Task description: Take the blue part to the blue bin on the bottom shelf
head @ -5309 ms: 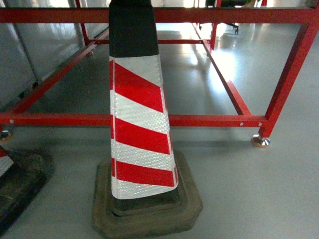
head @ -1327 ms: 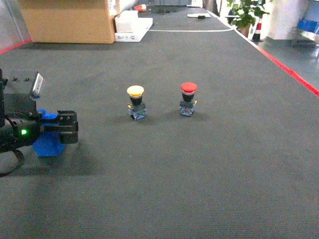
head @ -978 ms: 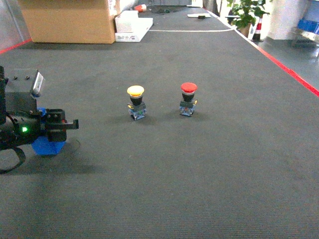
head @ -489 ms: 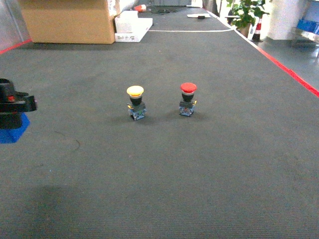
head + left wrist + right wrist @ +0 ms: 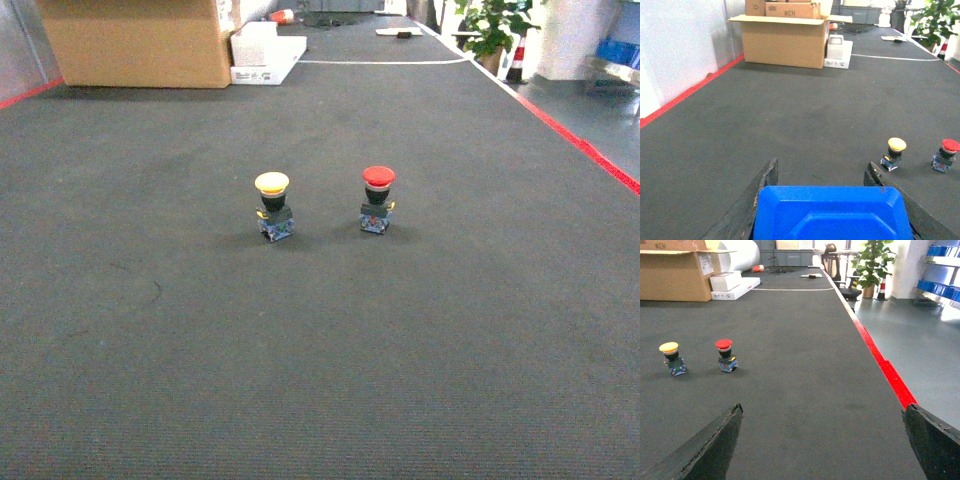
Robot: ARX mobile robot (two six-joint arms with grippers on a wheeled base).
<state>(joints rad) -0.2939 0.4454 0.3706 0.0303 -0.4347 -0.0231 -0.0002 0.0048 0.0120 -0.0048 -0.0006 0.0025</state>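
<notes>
The blue part (image 5: 830, 212) fills the bottom of the left wrist view, a flat blue plastic piece with bevelled edges. My left gripper (image 5: 821, 167) is shut on it, one dark finger along each side, held above the dark carpet. My right gripper (image 5: 822, 409) is open, its fingers wide apart with only carpet between them. Neither gripper nor the blue part shows in the head view. Blue bins on a shelf are in view at the far right.
A yellow push-button (image 5: 272, 205) and a red push-button (image 5: 378, 198) stand side by side on the carpet. A cardboard box (image 5: 135, 40) and white boxes (image 5: 262, 50) sit far back left. A red floor line (image 5: 590, 150) borders the carpet at right, with a potted plant (image 5: 490, 25) beyond.
My left gripper, holding the blue part, has moved up and out of the head view. The two push-buttons have not moved.
</notes>
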